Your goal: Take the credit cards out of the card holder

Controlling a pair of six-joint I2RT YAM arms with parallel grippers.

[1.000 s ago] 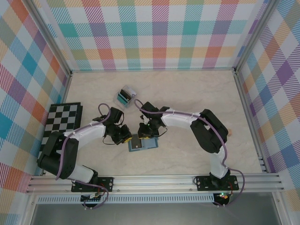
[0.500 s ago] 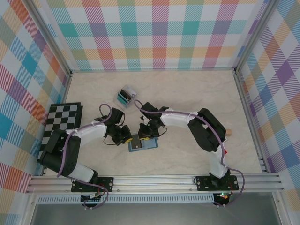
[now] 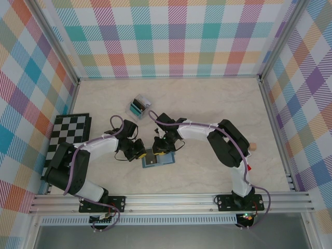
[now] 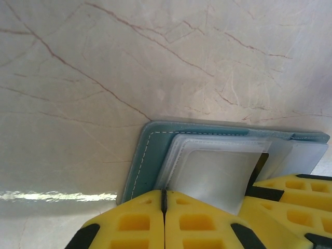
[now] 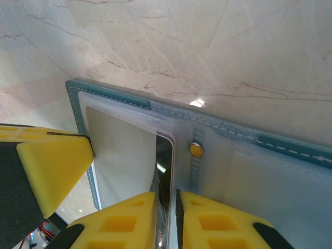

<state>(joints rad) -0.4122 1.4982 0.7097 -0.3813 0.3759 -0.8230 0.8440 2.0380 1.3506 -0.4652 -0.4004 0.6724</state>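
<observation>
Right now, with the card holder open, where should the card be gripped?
Take the card by its dark edge beside the snap, probably: it lifts clear of the pocket there. Come in from the middle fold of the card holder, where the right fingers straddle it; the other edges look sleeved.

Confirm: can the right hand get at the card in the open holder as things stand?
Probably yes. The holder lies open, and the right hand seems to be closing on the card along its exposed edge. The left hand, shut, sits at the holder's side edge, not in the way.
</observation>
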